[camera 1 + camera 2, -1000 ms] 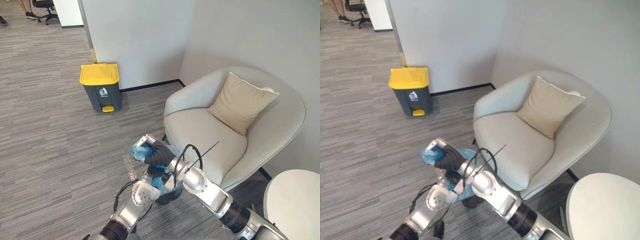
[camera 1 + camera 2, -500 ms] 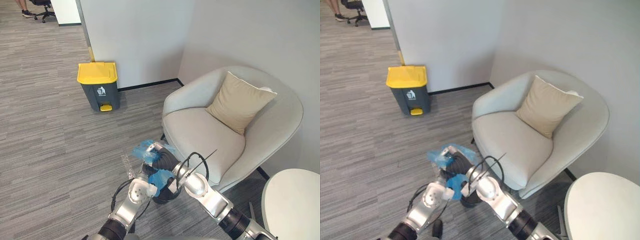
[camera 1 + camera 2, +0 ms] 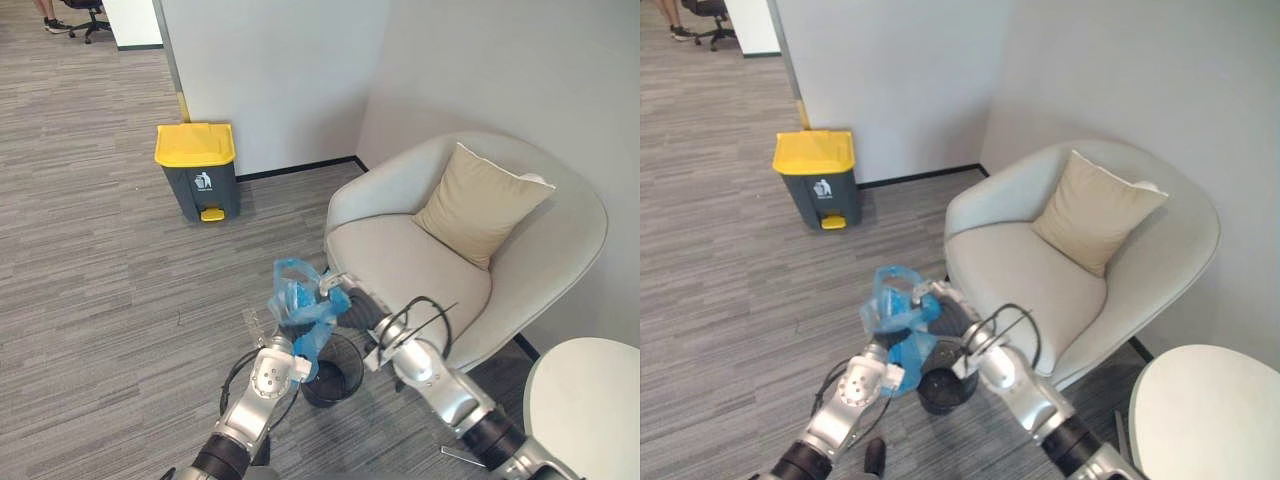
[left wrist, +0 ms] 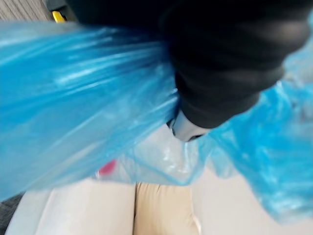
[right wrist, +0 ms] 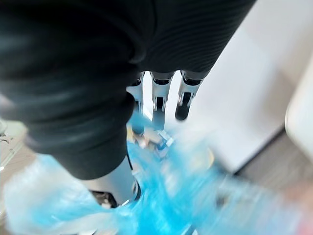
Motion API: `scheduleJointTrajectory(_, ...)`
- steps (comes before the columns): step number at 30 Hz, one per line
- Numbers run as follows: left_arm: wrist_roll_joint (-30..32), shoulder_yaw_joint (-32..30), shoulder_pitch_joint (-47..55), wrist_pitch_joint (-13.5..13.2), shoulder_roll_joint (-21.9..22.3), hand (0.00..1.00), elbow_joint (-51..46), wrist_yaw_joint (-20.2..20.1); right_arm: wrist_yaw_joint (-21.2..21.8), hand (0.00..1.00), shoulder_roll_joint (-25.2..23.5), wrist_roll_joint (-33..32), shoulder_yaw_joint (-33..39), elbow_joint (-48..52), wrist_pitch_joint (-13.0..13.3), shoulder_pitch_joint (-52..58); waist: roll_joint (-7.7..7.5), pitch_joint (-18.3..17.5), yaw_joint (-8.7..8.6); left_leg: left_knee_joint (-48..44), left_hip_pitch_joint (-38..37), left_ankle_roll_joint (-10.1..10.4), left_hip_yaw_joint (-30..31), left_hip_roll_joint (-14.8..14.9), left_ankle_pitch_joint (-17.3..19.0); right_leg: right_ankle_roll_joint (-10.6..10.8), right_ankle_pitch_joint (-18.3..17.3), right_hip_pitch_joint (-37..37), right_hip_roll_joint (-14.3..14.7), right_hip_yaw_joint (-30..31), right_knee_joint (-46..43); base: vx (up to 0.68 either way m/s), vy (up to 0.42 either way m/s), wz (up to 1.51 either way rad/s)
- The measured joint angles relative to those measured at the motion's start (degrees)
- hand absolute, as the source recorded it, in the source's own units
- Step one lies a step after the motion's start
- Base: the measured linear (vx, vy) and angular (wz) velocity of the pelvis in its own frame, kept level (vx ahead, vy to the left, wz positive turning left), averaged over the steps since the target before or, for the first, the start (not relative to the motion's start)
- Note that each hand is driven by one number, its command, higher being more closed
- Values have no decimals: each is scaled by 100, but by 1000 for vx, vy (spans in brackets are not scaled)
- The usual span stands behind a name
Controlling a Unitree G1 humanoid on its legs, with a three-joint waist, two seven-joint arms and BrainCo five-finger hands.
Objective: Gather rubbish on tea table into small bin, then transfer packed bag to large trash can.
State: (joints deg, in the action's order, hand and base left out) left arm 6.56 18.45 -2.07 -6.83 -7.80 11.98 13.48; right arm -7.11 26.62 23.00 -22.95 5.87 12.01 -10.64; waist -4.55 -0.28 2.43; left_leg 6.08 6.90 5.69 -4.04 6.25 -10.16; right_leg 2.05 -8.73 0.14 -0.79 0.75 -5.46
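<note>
Left eye view, biggest first. Armchair [image 3: 400, 250] is my reference. Table [image 3: 585, 400] sits just past the armchair's near side. I can't see any rubbish on the part of it that shows.

Can [image 3: 197, 170] stands well apart from the armchair, against the wall off its far side, with its yellow lid shut. Bin [image 3: 335, 398] is on the floor just beside the armchair's front corner.

Bag [image 3: 298, 300] hangs in the air near the armchair's front edge. It's blue film with some light-coloured stuff inside.

The change: a second ago the bag was already up out of the bin, held between both my hands above it. Now the bin's dark mouth shows bare underneath.

Left hand [image 3: 292, 358] is low on the bag and right hand [image 3: 345, 300] is up by its neck, on the armchair side. Both are wrapped in film, wrist views included. I can't tell how far either is closed or which one carries the load.

My read is that gathering is finished and the bag is extracted, so what's left is the haul away from the armchair to the can. The shut lid needs opening first. The film looks thin, so there's a risk of slip or tear on the way.
</note>
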Motion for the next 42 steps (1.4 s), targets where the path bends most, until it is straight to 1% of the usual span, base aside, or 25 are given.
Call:
scheduleJointTrajectory(1,1,-66,43,-5,8,100,-45,0,-138,0,22,180,243,195,14,76,12,9,-23,-2,-1,-2,-2,-11,0,1,2,-2,0,-5,-5,11,-8,-7)
scheduleJointTrajectory(2,1,-95,72,-5,12,100,-67,0,-189,0,24,211,306,248,19,93,17,13,-36,-3,-2,-3,-1,-17,-1,1,2,-2,2,-6,-9,0,0,0)
scheduleJointTrajectory(3,4,-170,130,-4,16,100,-91,-1,-348,0,18,330,535,415,34,197,31,23,-82,-4,-13,-4,-11,-35,-2,2,1,-2,-5,1,-13,0,0,0)
scheduleJointTrajectory(5,5,-229,147,-4,16,100,-104,0,-456,0,-28,409,713,503,58,325,35,25,-93,-4,-13,-5,-9,-47,-2,4,0,-2,-14,0,-15,0,0,0)
scheduleJointTrajectory(7,5,-447,273,-5,38,100,-212,1,-607,0,-385,407,1077,508,76,597,52,37,-150,-3,-16,-9,-5,-61,1,5,-1,-1,-25,-4,-21,0,0,0)
scheduleJointTrajectory(8,5,-491,303,-5,43,100,-225,0,-641,0,-475,399,1157,509,78,667,60,42,-157,-2,-16,-10,-4,-64,1,5,-2,-1,-27,-5,-22,0,0,0)
scheduleJointTrajectory(11,-2,-797,553,-5,122,100,-241,-4,-734,0,-1094,219,1670,495,79,1242,151,101,-200,24,-19,-18,2,-71,4,4,-3,-1,-33,-16,-30,0,0,0)
scheduleJointTrajectory(13,-9,-873,672,-5,177,100,-241,-9,-725,0,-1281,84,1834,413,77,1472,190,127,-215,25,-19,-22,3,-71,11,4,-3,-1,-34,-28,-29,0,0,0)
scheduleJointTrajectory(14,-73,-985,846,-6,196,100,-241,-18,-672,0,-1471,-238,2022,186,69,1757,217,139,-225,25,-19,15,2,-63,63,4,-4,4,-38,-26,-24,0,0,0)
scheduleJointTrajectory(16,-167,-1027,981,-5,192,100,-240,-43,-609,0,-1589,-473,2132,-161,24,1929,222,139,-233,25,-19,24,4,-58,70,3,-5,5,-36,-27,-22,0,0,0)
scheduleJointTrajectory(17,-285,-1127,1146,-11,189,100,-211,-150,-484,0,-1747,-722,2331,-785,-40,2088,228,143,-234,25,-19,22,8,-63,76,10,-32,14,-50,-39,-12,0,0,0)
scheduleJointTrajectory(18,-325,-1173,1195,-15,194,100,-188,-176,-449,0,-1798,-799,2391,-972,-64,2102,233,146,-232,25,-19,19,15,-70,78,14,-48,19,-61,-43,-12,12,-7,6)
scheduleJointTrajectory(20,-570,-1413,1328,-11,198,100,182,-394,-290,0,-2039,-1090,2762,-1996,-260,2180,269,145,-240,24,-19,-6,21,-102,98,43,-76,23,-102,-53,-18,7,-1,5)
scheduleJointTrajectory(21,-585,-1471,1360,-10,199,100,270,-422,-267,0,-2051,-1151,2800,-2195,-294,2199,277,144,-239,24,-19,-23,20,-112,110,53,-84,26,-112,-54,-18,33,-2,2)
scheduleJointTrajectory(22,-659,-1556,1420,-10,194,100,459,-494,-227,0,-2063,-1185,2886,-2603,-350,2218,287,138,-239,24,-19,-26,20,-139,114,66,-92,31,-127,-57,-19,46,-3,3)
scheduleJointTrajectory(23,-674,-1587,1427,-9,191,100,534,-506,-217,0,-2071,-1185,2925,-2733,-359,2220,290,137,-237,23,-19,-26,22,-150,112,70,-94,35,-133,-58,-20,68,2,7)
scheduleJointTrajectory(24,-676,-1690,1430,-7,194,100,823,-553,-191,0,-2102,-1195,3031,-3150,-379,2215,291,142,-232,19,-55,-59,32,-190,101,92,-107,91,-181,-68,-8,83,10,7)
scheduleJointTrajectory(28,-677,-1827,1511,1,197,100,1581,-751,-156,0,-2207,-1601,3243,-4219,-448,2164,281,146,-206,24,-268,-119,12,-341,215,152,-210,327,-312,-57,17,80,10,4)
scheduleJointTrajectory(29,-678,-1854,1511,2,201,100,1643,-760,-151,0,-2208,-1652,3252,-4315,-453,2153,280,147,-204,24,-287,-125,12,-353,221,155,-219,344,-324,-58,17,65,9,3)
scheduleJointTrajectory(32,-690,-2194,1525,29,242,100,2272,-770,-133,0,-2260,-1938,3479,-4973,-518,2078,279,157,-200,25,-348,-144,-2,-432,284,189,-304,392,-407,-64,-23,63,3,1)
scheduleJointTrajectory(34,-736,-2296,1526,51,246,100,2454,-770,-129,0,-2303,-2087,3597,-5096,-590,2072,254,176,-193,24,-370,-152,-4,-457,292,195,-315,419,-430,-66,-25,55,-2,1)
scheduleJointTrajectory(38,-843,-2429,1587,98,303,100,2641,-760,-138,0,-2411,-2307,3634,-5187,-608,2054,207,277,-186,26,-506,-171,8,-512,333,212,-359,593,-485,-124,-19,37,-11,5)
scheduleJointTrajectory(42,-845,-2431,1574,100,426,100,2842,-760,-139,0,-2457,-2311,3634,-5192,-609,2030,207,283,-183,26,-504,-190,84,-586,345,241,-428,617,-546,-205,-37,6,-8,13)
